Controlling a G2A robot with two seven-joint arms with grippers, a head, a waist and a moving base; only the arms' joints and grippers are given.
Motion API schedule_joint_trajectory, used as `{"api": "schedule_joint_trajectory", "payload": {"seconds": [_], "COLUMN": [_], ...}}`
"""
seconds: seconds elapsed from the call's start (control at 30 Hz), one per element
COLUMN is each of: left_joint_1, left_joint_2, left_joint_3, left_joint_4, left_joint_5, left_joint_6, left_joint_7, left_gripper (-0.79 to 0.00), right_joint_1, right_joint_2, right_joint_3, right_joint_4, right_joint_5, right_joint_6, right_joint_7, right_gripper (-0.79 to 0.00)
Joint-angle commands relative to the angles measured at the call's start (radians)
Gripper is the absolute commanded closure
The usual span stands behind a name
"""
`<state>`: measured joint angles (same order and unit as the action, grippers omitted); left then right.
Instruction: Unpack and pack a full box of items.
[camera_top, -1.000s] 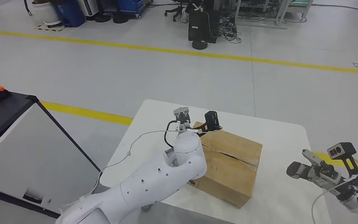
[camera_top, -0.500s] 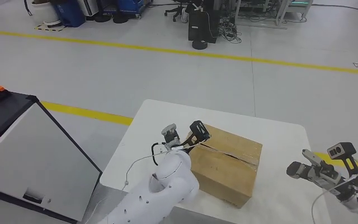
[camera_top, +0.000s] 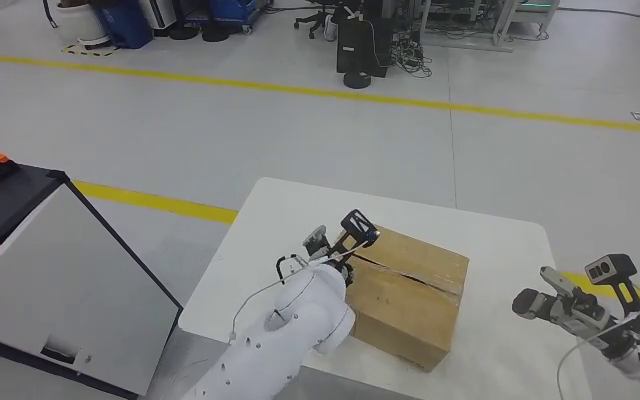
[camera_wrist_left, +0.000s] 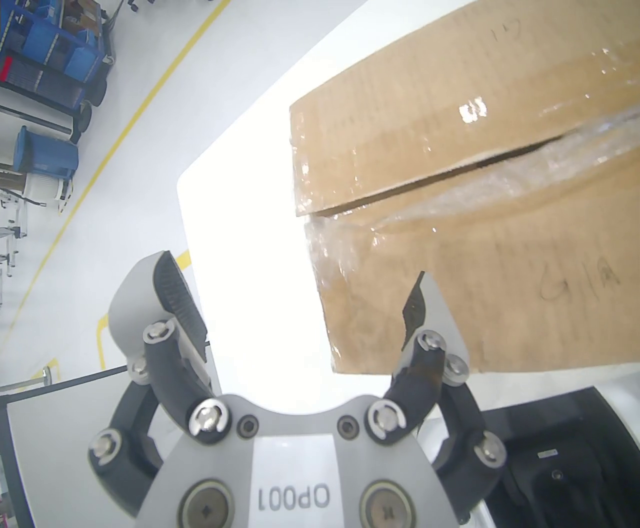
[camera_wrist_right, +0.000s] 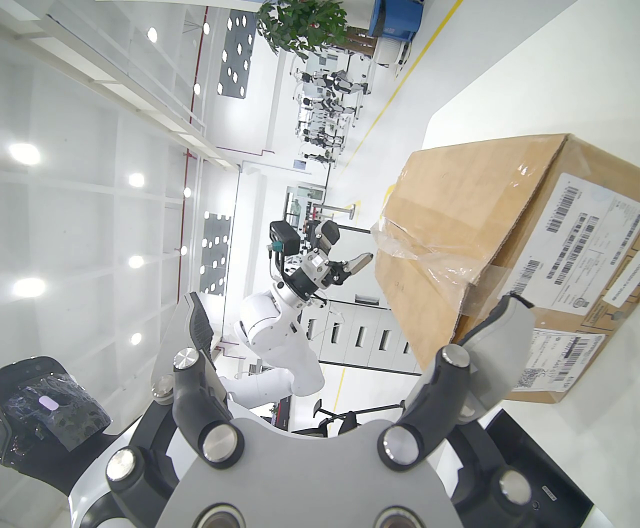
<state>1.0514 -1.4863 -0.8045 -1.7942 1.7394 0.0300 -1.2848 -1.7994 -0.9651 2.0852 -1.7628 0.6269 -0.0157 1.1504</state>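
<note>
The cardboard box is sitting on the white table, which is reaching out beyond the box on every side. The box's top flaps are lying closed. The seam between the flaps is gaping slightly, and clear packing tape is running along it, wrinkled and lifting where it is wrapping over the box's end. Shipping labels are showing on the box's side wall facing the right arm, and faint pen marks are showing on the top flaps.

The left gripper is hovering at the box's end where the seam is running out, close to the upper corner. Its fingers are standing wide apart and holding nothing. In the left wrist view, one finger is lying over the box's top flap and the other is lying over the floor just beyond the table's edge. Whether the first finger is touching the cardboard cannot be told.

The right gripper is hanging well apart from the box, off the opposite end from the left gripper. Its fingers are also spread wide with nothing between them, and they are pointing toward the box's labelled side.
</note>
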Motion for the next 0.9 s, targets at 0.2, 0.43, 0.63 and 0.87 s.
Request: {"api": "schedule_joint_trajectory", "payload": {"seconds": [0.2,0.43,0.63,0.87], "left_joint_1": [-0.07,-0.116,-0.133,-0.122], "left_joint_2": [-0.026,-0.047,-0.063,-0.074], "left_joint_3": [0.002,0.026,0.029,0.015], "left_joint_4": [0.143,0.247,0.302,0.337], "left_joint_5": [0.033,0.101,0.113,0.13], "left_joint_6": [0.053,0.047,0.05,0.045], "left_joint_7": [0.047,0.069,0.083,0.089], "left_gripper": [-0.785,-0.785,-0.785,-0.785], "right_joint_1": [0.0,0.0,0.0,0.0], "right_joint_2": [0.0,0.0,0.0,0.0], "right_joint_3": [0.0,0.0,0.0,0.0], "right_joint_4": [0.0,0.0,0.0,0.0], "right_joint_5": [0.0,0.0,0.0,0.0], "right_joint_6": [0.0,0.0,0.0,0.0], "right_joint_7": [0.0,0.0,0.0,0.0], "right_gripper": [-0.785,-0.785,-0.785,-0.785]}}
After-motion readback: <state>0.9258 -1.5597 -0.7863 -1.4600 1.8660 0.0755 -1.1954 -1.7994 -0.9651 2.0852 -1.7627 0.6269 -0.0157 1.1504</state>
